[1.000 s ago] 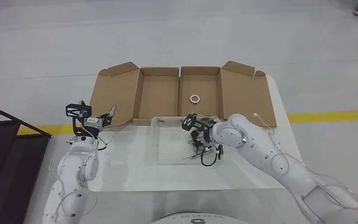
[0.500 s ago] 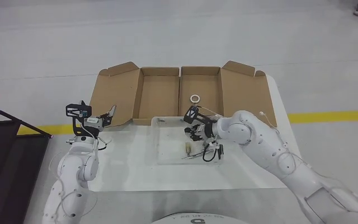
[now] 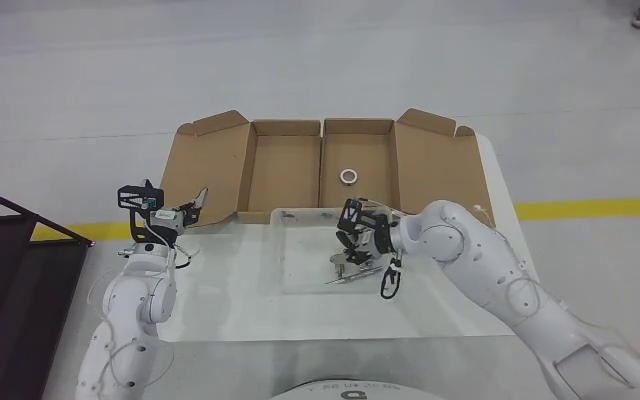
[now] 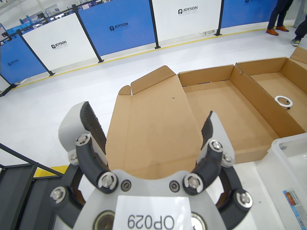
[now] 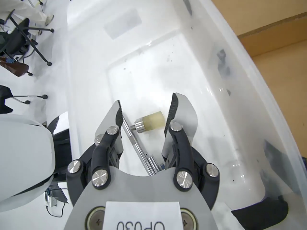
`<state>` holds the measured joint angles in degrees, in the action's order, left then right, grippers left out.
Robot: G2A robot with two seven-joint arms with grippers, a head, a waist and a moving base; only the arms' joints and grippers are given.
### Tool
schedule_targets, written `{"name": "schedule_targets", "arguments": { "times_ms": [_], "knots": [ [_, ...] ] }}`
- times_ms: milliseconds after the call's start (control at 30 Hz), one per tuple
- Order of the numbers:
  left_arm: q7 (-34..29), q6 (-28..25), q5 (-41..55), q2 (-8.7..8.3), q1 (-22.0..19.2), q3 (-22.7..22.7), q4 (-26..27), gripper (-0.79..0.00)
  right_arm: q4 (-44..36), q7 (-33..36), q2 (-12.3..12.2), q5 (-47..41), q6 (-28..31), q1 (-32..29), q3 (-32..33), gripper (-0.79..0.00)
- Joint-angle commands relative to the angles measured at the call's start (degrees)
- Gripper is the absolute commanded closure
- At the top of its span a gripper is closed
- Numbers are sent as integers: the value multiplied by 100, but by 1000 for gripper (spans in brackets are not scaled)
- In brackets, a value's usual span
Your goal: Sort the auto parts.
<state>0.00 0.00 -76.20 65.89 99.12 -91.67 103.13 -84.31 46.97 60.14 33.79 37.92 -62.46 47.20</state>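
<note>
"Over the clear bin (image 5: 239, 56), what are you doing?"

"I am holding my right pincer (image 5: 146, 100) released astride the cream-capped stud (image 5: 150, 122) on its floor, centring to leave the steel rod (image 5: 137, 144) out."

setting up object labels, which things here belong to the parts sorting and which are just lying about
Job:
clear bin
cream-capped stud
metal rod
metal ring
cardboard box
right gripper, jaws open above the stud
left gripper, jaws open by the box flap

Lying about:
black rack
office chair
barrier panels
</note>
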Motion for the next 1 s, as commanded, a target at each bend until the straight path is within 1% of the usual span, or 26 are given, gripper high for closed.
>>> {"name": "schedule_targets", "arguments": {
  "times_ms": [0,200,367,433,533,567,633,667,700,733,767,800,867,967],
  "knots": [
    [0,0,0,0,0,0,0,-785,50,102,6,155,-20,36,-64,-785],
    [0,0,0,0,0,0,0,-785,71,285,30,345,-14,155,-207,-785],
    [0,0,0,0,0,0,0,-785,-37,588,38,589,22,251,-350,-785],
    [0,0,0,0,0,0,0,-785,-102,696,37,752,-33,281,-391,-785],
    [0,0,0,0,0,0,0,-785,-205,756,38,1032,-208,286,-447,-757],
    [0,0,0,0,0,0,0,-785,-231,751,43,1116,-268,283,-472,-736],
    [0,0,0,0,0,0,0,-785,-259,733,56,1215,-315,281,-531,-656],
    [0,0,0,0,0,0,0,-785,-262,732,65,1248,-323,283,-567,-640],
    [0,0,0,0,0,0,0,-785,-262,730,74,1278,-335,293,-598,-570],
    [0,0,0,0,0,0,0,-785,-255,734,85,1308,-353,302,-635,-536],
    [0,0,0,0,0,0,0,-785,-247,746,97,1344,-366,315,-675,-471],
    [0,0,0,0,0,0,0,-785,-233,752,110,1376,-391,329,-712,-434],
    [0,0,0,0,0,0,0,-785,-198,783,136,1452,-437,360,-794,-385],
    [0,0,0,0,0,0,0,-785,-139,825,175,1554,-520,410,-895,-348]
  ]
}}
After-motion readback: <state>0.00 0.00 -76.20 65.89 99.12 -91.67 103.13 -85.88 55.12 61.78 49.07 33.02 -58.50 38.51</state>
